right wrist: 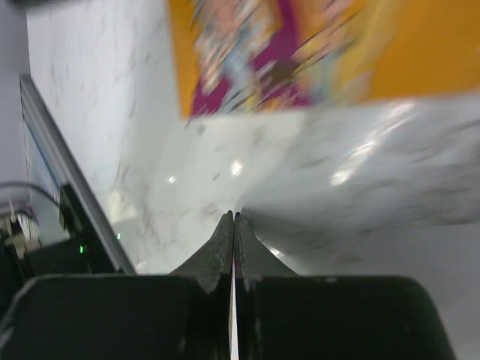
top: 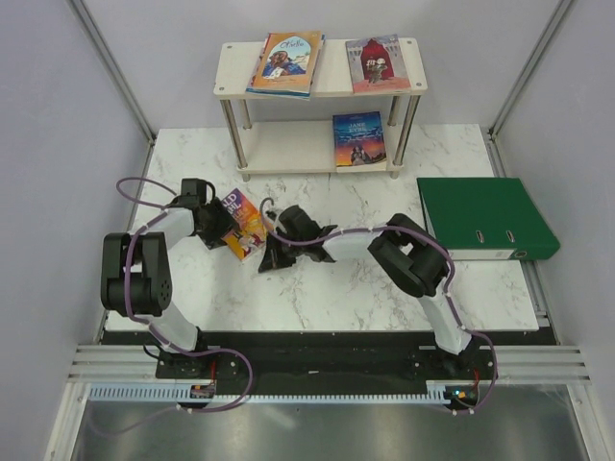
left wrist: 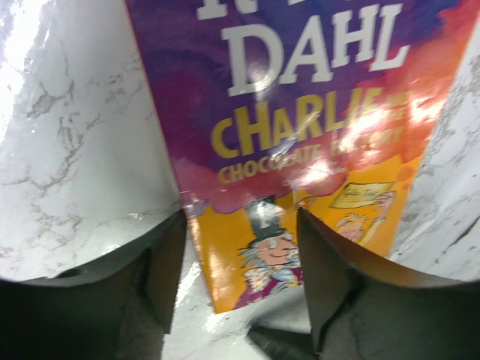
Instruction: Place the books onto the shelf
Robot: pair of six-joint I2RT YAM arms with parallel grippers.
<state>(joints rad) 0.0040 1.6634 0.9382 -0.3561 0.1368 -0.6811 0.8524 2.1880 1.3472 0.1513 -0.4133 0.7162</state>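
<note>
1. Left pincer (left wrist: 240,217) stands with its jaws well apart, holding nothing, and tilts down over the near end of the Roald Dahl book (left wrist: 315,112).
2. Seen from the left wrist, that yellow-and-purple paperback lies flat, cover up, on the marble surface (left wrist: 67,165). Its lower end, with the top-hatted figure, sits in the gap between the two dark fingers (left wrist: 161,277).
3. Its left edge runs just beside the left-hand finger, and the other finger overlaps the cover near the right edge. Whether either finger actually touches the book is hard to judge from this angle.
4. Right pincer (right wrist: 233,217) has its jaws pressed together with nothing between them, and its tips sit low over bare marble.
5. In the right wrist view the same book shows as a blurred orange and magenta patch beyond the tips, apart from them. From above, this pincer lies just to the right of the book's near corner.
6. On the shelf (top: 332,82), at the far edge of the surface, the top board carries a blue-and-orange book (top: 286,62) at the left and a red book (top: 378,62) at the right.
7. Jane Eyre (top: 358,137) lies on the right part of the lower board.
8. Right of the arms, a green ring binder (top: 485,216) lies flat on the surface, well apart from both pincers.
</note>
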